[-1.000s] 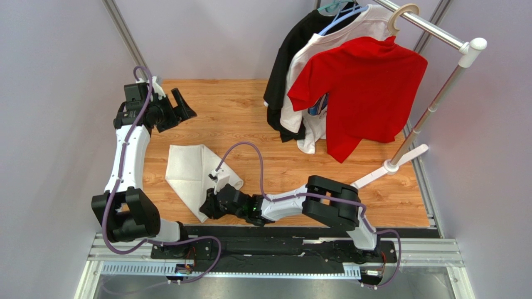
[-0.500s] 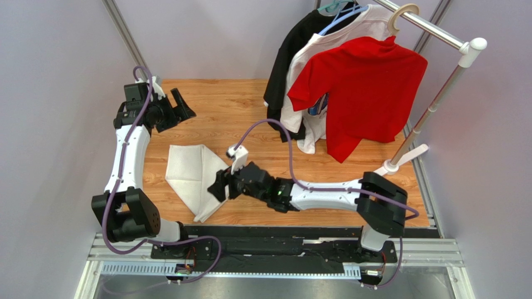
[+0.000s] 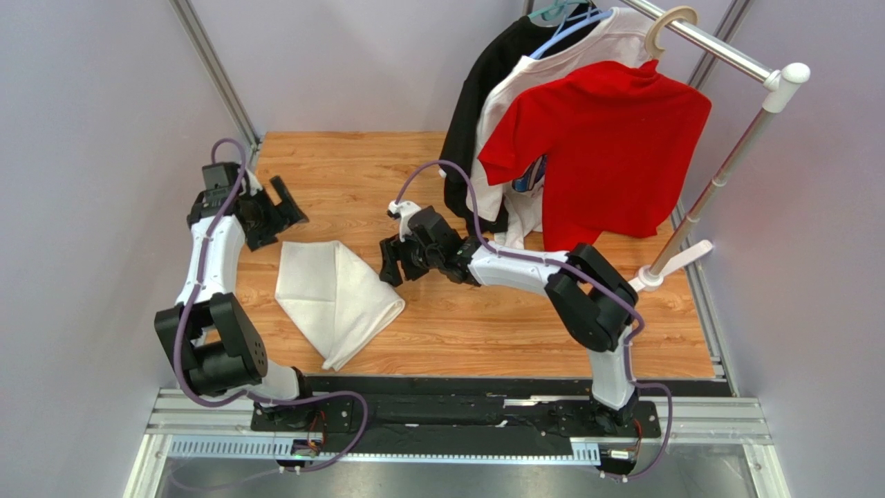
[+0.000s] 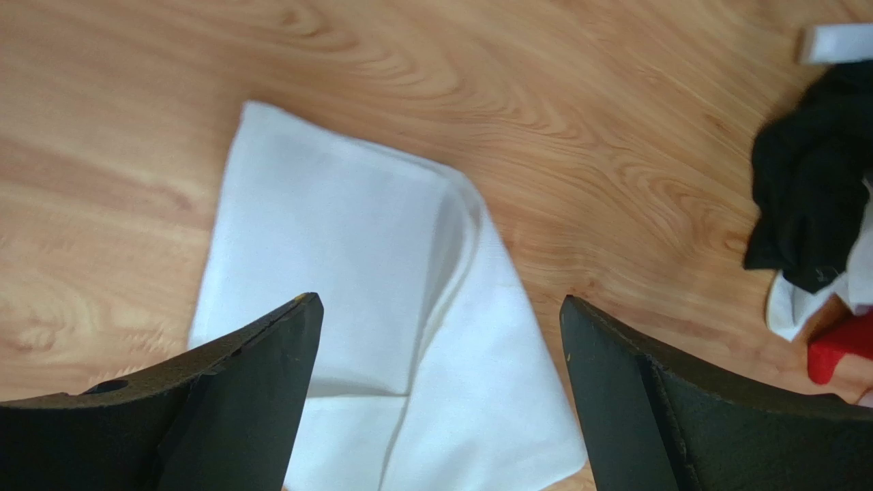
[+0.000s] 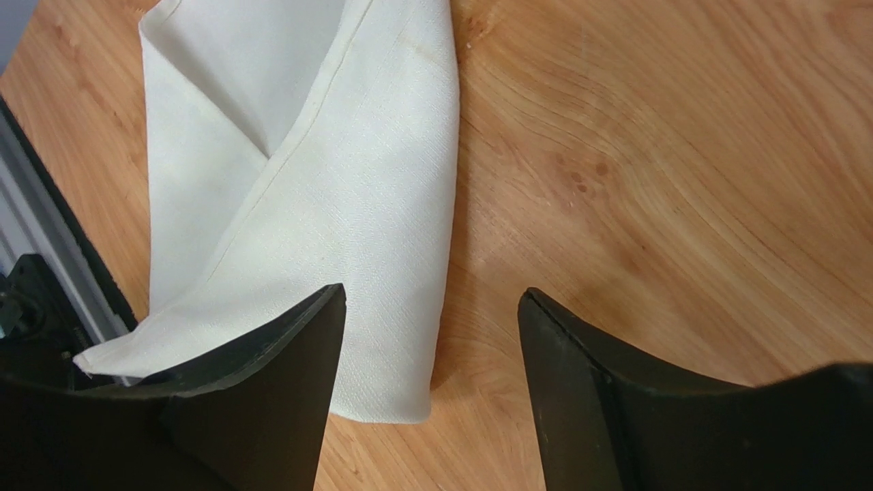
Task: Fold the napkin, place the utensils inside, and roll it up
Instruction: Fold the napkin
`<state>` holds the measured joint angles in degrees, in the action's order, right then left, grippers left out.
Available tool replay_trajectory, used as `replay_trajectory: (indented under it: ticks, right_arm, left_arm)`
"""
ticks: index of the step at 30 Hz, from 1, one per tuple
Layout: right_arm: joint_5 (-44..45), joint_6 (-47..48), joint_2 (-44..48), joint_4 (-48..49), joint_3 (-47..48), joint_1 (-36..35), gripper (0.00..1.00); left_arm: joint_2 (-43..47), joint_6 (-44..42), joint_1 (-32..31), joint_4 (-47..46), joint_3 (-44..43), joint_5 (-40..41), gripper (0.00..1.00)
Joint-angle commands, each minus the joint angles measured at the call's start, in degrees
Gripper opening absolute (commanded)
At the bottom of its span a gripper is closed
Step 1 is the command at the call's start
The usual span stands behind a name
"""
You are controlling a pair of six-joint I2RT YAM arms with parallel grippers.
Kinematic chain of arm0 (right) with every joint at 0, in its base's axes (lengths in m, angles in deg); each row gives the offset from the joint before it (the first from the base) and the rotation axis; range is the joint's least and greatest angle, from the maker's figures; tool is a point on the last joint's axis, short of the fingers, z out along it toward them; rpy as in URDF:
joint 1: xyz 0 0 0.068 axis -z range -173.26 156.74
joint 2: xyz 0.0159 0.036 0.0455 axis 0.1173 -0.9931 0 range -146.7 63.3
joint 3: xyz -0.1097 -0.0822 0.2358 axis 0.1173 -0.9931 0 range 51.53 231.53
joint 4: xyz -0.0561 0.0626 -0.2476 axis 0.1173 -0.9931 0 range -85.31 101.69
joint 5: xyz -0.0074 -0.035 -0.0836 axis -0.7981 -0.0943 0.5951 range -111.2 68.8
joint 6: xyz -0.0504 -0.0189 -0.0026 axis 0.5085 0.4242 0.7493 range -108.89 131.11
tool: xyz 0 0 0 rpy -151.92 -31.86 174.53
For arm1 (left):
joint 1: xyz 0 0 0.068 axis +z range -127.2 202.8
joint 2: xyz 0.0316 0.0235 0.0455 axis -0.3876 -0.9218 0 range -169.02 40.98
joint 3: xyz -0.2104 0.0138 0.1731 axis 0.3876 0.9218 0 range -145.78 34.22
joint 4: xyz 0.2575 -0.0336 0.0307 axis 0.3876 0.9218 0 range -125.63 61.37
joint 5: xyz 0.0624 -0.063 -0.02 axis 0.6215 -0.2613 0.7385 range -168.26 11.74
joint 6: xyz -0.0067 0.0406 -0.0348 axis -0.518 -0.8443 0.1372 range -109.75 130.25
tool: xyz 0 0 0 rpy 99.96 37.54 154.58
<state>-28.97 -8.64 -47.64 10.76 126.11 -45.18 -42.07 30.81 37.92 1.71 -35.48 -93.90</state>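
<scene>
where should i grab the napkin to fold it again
Probably pinch the napkin at its narrow tip nearest the arm bases, coming down from above on that near side. It lies flat and folded, and that end tapers to a thin point with bare table on both sides.

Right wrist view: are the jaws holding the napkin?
No, the jaws stand open, gripping nothing; the napkin lies flat on the wooden table below.

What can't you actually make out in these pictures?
- Any utensils: none shows in any view.
- Inside the folded napkin: hidden by its own cloth, all views.
- Part of the napkin, left wrist view: cut off by the bottom edge.
- The white shirt, top view: mostly covered by the red shirt.
</scene>
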Motion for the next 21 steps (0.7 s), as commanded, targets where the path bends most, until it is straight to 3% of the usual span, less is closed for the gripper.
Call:
replay_trajectory:
  ticks: [1,5,17,20,21]
  right_arm:
    - [-13.3,3.0,-6.5,-0.4,7.8,3.2,0.65]
    - [-20.2,2.7,-11.4,0.0,11.8,4.1,0.61]
    - [-26.9,-4.9,-22.0,5.1,17.7,4.3,0.51]
    - [-24.8,-6.0,-22.6,3.9,18.0,4.3,0.42]
    - [-24.1,-6.3,-23.0,3.1,18.2,4.2,0.34]
  left_arm:
    - [1.8,1.4,6.2,-1.2,4.0,-2.0,0.95]
    - [3.3,0.8,6.8,-1.3,4.9,-1.3,0.95]
    - [2.6,1.4,6.8,-1.7,4.9,-4.7,0.95]
    - [3.1,1.7,6.8,-1.9,5.1,-5.1,0.95]
    - [3.1,1.7,6.9,-2.0,5.1,-5.4,0.95]
